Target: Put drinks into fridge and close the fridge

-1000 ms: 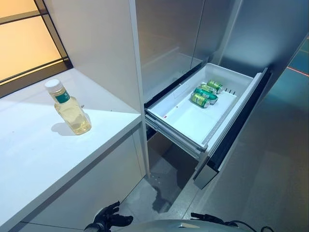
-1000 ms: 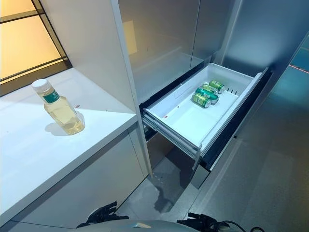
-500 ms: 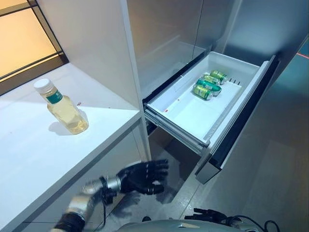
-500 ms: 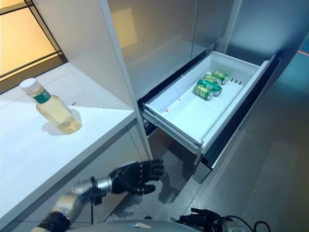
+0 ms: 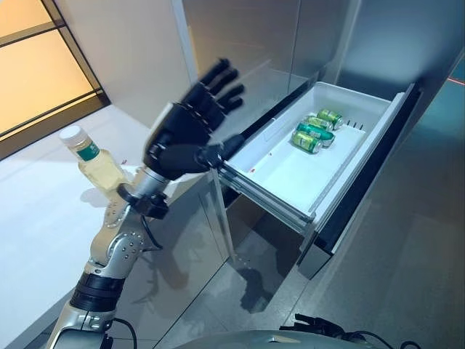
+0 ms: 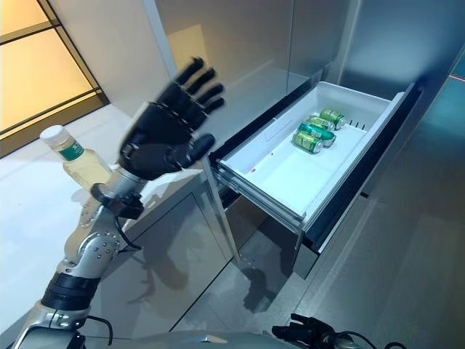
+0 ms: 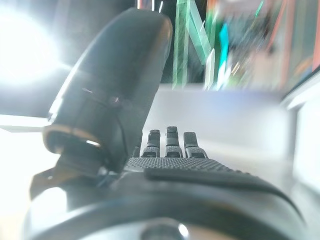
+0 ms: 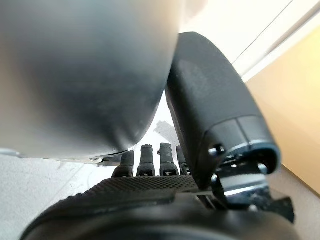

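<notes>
A bottle (image 5: 94, 169) of yellow drink with a white cap and green label stands on the white counter (image 5: 36, 225). The fridge's white drawer (image 5: 287, 174) is pulled open, with green cans (image 5: 311, 134) lying at its far end. My left hand (image 5: 182, 138) is raised above the counter's edge, between the bottle and the drawer, fingers spread and empty; it also shows in the left wrist view (image 7: 170, 170). My right hand (image 8: 150, 197) hangs low with relaxed fingers, holding nothing.
The drawer's dark front panel (image 5: 363, 178) juts out over the grey floor (image 5: 414, 254). A tall white panel (image 5: 138, 51) stands between the counter and the fridge. A window (image 5: 36, 65) lies behind the counter.
My left arm has swung up from near the floor to above the counter's edge, fingers spread. The view has shifted a little. The bottle and cans have not moved.
</notes>
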Motion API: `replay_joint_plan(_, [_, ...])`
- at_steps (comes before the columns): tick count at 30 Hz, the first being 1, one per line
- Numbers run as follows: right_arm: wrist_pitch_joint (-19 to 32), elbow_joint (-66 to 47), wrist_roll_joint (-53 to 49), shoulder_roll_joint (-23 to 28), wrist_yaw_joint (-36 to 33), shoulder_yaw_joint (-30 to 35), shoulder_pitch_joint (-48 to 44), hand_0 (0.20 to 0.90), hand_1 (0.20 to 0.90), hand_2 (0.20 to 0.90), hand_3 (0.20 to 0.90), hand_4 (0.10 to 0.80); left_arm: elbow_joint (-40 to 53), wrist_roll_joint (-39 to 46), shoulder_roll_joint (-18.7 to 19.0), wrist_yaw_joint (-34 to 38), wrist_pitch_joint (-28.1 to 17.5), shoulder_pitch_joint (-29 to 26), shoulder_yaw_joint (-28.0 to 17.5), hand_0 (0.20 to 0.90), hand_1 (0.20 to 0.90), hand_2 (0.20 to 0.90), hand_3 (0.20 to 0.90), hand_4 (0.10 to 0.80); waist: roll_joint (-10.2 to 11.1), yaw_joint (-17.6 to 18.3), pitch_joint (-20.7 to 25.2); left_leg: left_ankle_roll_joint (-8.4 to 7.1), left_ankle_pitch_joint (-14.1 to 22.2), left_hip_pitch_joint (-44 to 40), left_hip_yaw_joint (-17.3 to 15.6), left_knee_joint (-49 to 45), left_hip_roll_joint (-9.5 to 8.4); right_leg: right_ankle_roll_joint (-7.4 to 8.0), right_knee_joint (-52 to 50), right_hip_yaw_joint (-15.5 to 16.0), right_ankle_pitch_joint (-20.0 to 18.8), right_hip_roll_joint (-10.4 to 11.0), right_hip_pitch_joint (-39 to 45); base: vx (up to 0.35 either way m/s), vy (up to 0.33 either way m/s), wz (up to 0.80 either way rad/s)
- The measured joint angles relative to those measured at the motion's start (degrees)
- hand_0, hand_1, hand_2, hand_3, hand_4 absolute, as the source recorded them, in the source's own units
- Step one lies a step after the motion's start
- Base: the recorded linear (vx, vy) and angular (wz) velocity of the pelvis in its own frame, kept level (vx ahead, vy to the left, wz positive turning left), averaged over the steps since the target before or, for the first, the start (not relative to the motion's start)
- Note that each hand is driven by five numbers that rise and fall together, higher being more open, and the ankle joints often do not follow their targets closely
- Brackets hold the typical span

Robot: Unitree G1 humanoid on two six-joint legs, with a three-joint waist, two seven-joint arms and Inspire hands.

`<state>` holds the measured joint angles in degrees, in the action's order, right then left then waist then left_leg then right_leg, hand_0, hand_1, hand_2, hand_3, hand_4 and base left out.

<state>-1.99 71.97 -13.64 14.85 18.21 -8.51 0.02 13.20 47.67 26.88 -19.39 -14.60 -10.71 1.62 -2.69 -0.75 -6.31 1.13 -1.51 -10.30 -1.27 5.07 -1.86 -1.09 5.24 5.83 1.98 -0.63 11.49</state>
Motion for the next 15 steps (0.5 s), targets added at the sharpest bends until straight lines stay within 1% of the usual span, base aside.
replay_joint_plan(1, [0.1,0.1,-0.1,-0.1,-0.3,-0.3,0.2,0.9,0.9,0.9,0.9,0.8,0.0,-6.9,0.1,5.1,-4.2,0.4,-1.1,0.9,0.9,0.9,0.9,0.8,0.2,-0.6,0.2,0.0,0.0,0.0,0.0,0.0,-0.02,0.0,0.0,0.1,0.0,0.0,0.0,0.024,-0.038,0.01])
replay_joint_plan(3, [0.4,1.1,-1.0,-0.4,-0.6,-1.0,0.3,0.9,0.9,0.9,0.9,0.8,-0.1,-20.6,0.4,15.8,-10.6,0.7,-4.1,0.9,0.9,0.9,0.9,0.8,0.9,-1.3,0.6,0.0,0.0,0.1,0.3,0.0,-0.06,-0.01,0.0,0.4,0.0,0.0,0.1,0.023,-0.06,0.05])
replay_joint_plan(4, [0.5,1.5,-1.0,-0.6,-0.7,-1.3,0.3,0.9,0.9,0.9,0.9,0.8,-0.1,-24.9,1.0,19.4,-12.5,0.7,-5.6,0.9,0.9,0.9,0.9,0.8,1.3,-1.4,0.9,-0.01,0.0,0.2,0.4,0.0,-0.07,-0.01,0.0,0.6,0.0,0.0,0.1,0.014,-0.053,0.07])
replay_joint_plan(5, [0.6,1.8,-1.0,-0.7,-0.7,-1.4,0.3,0.9,0.9,0.9,0.9,0.8,-0.1,-26.3,1.2,20.7,-13.3,0.7,-6.3,0.9,0.9,0.9,0.9,0.8,1.4,-1.5,1.0,-0.02,0.0,0.2,0.5,0.0,-0.08,-0.01,0.0,0.7,0.0,0.1,0.1,0.01,-0.042,0.09])
replay_joint_plan(6, [0.8,2.1,-1.1,-0.9,-0.7,-1.5,0.5,0.9,0.9,0.9,0.9,0.8,-0.1,-30.4,1.3,24.7,-15.1,0.6,-7.7,0.9,0.9,0.9,0.9,0.8,1.8,-2.1,1.6,-0.01,0.0,0.4,0.8,0.0,-0.13,-0.01,0.0,1.0,0.0,0.1,0.0,0.004,-0.032,0.11])
replay_joint_plan(8, [0.6,2.2,-1.1,-1.1,-0.9,-1.6,0.6,0.9,0.9,0.9,0.9,0.8,-0.1,-34.4,1.6,29.3,-15.7,0.6,-8.5,0.9,0.9,0.9,0.9,0.8,2.0,-2.4,2.1,0.03,-0.1,0.6,1.2,0.0,-0.22,-0.01,0.0,1.2,0.0,0.2,-0.1,0.002,-0.023,0.12])
replay_joint_plan(10, [0.4,2.2,-1.1,-1.0,-1.0,-2.5,0.6,0.9,0.9,0.9,0.9,0.8,-0.2,-38.4,3.2,34.7,-15.2,0.6,-8.5,0.9,0.9,0.9,0.9,0.8,2.1,-2.8,2.5,0.03,-0.2,0.6,1.4,0.0,-0.27,0.0,0.1,1.3,0.0,0.2,-0.1,0.003,-0.013,0.05])
replay_joint_plan(11, [0.1,2.2,-1.1,-1.0,-1.1,-2.8,0.6,0.9,0.9,0.9,0.9,0.8,-0.6,-39.9,4.1,37.5,-14.1,0.6,-8.4,0.9,0.9,0.9,0.9,0.8,2.1,-2.8,2.7,0.02,-0.3,0.7,1.4,0.0,-0.29,-0.01,0.3,1.3,0.0,0.2,-0.1,0.0,0.0,0.0])
replay_joint_plan(12, [0.0,2.1,-1.1,-1.0,-1.2,-2.9,0.6,0.9,0.9,0.9,0.9,0.8,-0.9,-40.1,4.4,38.1,-13.7,0.6,-8.4,0.9,0.9,0.9,0.9,0.8,2.1,-2.8,2.8,0.0,-0.3,0.7,1.4,0.0,-0.29,-0.01,0.3,1.3,0.0,0.2,-0.1,0.0,0.0,0.0])
replay_joint_plan(13, [-0.3,2.0,-1.1,-0.9,-1.3,-3.3,0.6,0.9,0.9,0.9,0.9,0.8,-2.0,-40.1,5.2,39.6,-11.9,0.6,-8.4,0.9,0.9,0.9,0.9,0.8,2.0,-2.7,2.9,-0.05,-0.4,0.7,1.5,0.0,-0.26,-0.01,0.3,1.4,0.0,0.2,-0.1,0.0,0.0,0.0])
replay_joint_plan(15, [-0.7,2.0,-1.1,-0.8,-1.4,-3.6,0.5,0.9,0.9,0.9,0.9,0.8,-4.5,-39.9,5.3,40.7,-10.4,0.5,-8.1,0.9,0.9,0.9,0.9,0.8,1.7,-2.6,3.2,-0.07,-0.5,0.7,1.6,0.0,-0.25,-0.01,0.3,1.5,0.0,0.2,-0.1,0.004,-0.004,0.02])
